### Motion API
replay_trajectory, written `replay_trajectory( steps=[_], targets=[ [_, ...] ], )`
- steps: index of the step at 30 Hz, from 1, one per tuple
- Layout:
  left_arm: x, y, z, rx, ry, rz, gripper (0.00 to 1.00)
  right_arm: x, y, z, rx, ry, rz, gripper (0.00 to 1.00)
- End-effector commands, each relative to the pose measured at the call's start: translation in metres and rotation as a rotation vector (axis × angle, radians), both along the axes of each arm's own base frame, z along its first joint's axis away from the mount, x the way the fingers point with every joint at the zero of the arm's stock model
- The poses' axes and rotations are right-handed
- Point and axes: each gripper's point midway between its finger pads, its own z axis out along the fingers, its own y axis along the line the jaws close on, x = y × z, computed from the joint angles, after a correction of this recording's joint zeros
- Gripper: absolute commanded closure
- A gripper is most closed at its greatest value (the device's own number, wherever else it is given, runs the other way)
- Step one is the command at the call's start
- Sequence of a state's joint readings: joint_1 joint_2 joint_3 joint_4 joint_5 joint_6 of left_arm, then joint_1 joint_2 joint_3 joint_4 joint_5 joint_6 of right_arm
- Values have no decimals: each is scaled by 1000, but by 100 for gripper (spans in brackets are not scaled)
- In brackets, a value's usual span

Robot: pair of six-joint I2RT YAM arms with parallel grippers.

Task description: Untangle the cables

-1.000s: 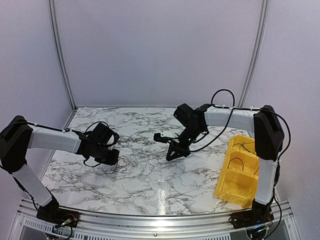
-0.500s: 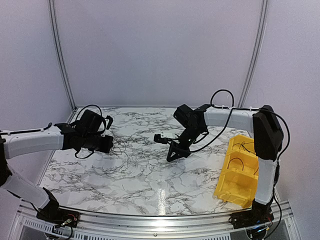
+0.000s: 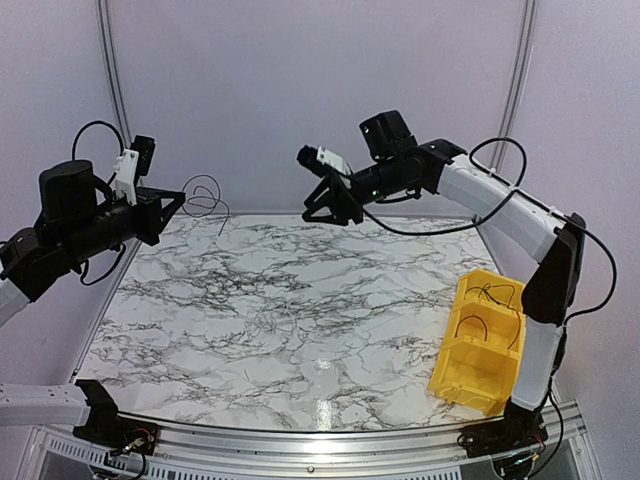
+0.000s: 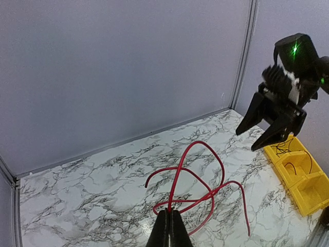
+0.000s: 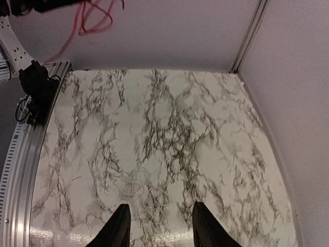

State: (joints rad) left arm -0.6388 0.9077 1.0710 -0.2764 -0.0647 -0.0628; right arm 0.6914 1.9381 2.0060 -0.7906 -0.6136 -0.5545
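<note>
Left gripper, top view: we list it pinched on one red cable, held high over the far-left corner of the table. The cable's loops trail rightward from the tips. Right gripper hangs high at far centre with its jaws spread and nothing between them. A yellow bin stands near right with a few dark wires inside. We cannot separate any cables lying on the marble from its veining in this view.

Left wrist view: left gripper has its fingers pressed together on the red cable, which arches away in several crossing loops and touches nothing else. Right gripper shows well apart to the right, spread, above the yellow bin.

Right wrist view: right gripper is spread. A pale tangle of thin cables lies on the marble just ahead of its left finger. The red cable hangs far off at upper left.

We judge the tangle lies below the right gripper, which is the nearer arm.
</note>
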Motion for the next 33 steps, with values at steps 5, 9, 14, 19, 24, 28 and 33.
replay_trajectory(
  steps=[5, 9, 14, 19, 24, 28, 33],
  targets=[
    [-4, -21, -51, 59, 69, -111, 100, -33, 53, 76, 212, -73, 94, 59],
    [-9, -34, -67, 53, 93, -186, 100, -33, 66, 65, 218, 2, 103, 58],
    [-9, -48, -79, 35, 112, -245, 100, -41, 80, 40, 192, 62, 143, 54],
    [-14, -70, -85, 10, 131, -309, 100, -53, 98, 10, 146, 108, 167, 53],
    [-15, -78, -86, 5, 129, -318, 100, -56, 102, 1, 143, 146, 185, 70],
    [-13, -76, -86, 1, 119, -299, 100, -58, 101, -1, 135, 151, 195, 87],
    [1, -68, -86, -20, 96, -202, 93, -62, 100, -2, 129, 157, 203, 100]
  ],
)
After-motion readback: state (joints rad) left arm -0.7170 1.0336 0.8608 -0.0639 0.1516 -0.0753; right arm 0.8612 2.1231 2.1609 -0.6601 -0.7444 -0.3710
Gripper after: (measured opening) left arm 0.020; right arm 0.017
